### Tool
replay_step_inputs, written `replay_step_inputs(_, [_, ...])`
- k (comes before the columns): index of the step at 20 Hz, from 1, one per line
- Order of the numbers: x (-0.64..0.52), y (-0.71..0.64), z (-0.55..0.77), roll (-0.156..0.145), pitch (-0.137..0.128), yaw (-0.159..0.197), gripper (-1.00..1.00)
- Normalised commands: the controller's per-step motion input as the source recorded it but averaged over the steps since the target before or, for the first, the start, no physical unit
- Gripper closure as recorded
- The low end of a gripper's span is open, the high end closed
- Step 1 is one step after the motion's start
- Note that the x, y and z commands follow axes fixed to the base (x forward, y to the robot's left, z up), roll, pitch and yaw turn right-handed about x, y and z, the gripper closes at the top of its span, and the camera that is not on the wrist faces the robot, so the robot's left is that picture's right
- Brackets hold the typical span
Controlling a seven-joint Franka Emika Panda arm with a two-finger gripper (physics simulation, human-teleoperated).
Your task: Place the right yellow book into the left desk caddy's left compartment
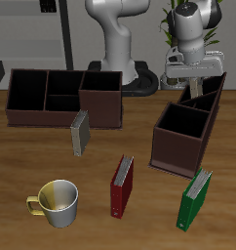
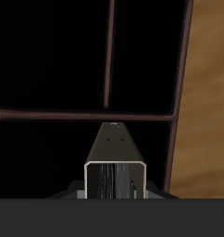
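Observation:
My gripper [image 1: 194, 80] is shut on the right yellow book [image 1: 195, 91], holding it upright over the right desk caddy, a dark maroon-brown organiser. The book's lower end hangs at rim level over the narrow slanted slots behind the square bin. In the wrist view the book [image 2: 116, 157] runs straight out from between my gripper [image 2: 116, 193] over the caddy's dark inside, with a thin divider [image 2: 86, 116] crossing under it. I cannot tell which slot it is over.
A wide low brown caddy [image 1: 52, 117] stands at the back. A darker olive-grey book [image 1: 80, 133] stands before it. A red book [image 1: 122, 186], a green book [image 1: 196, 200] and a mug [image 1: 57, 203] stand nearer the table's front edge.

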Motion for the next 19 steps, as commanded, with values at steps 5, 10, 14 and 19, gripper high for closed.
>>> replay_step_inputs(5, [0.01,0.02,-0.09,0.036,0.052,0.008,-1.0])
replay_step_inputs(10, [-0.01,-0.03,-0.04,0.01,0.021,-0.002,-1.0])
replay_step_inputs(14, [-0.02,-0.06,-0.07,0.022,0.017,-0.011,-1.0])
replay_step_inputs(19, [0.01,-0.07,0.03,0.005,0.011,-0.019,-1.0])
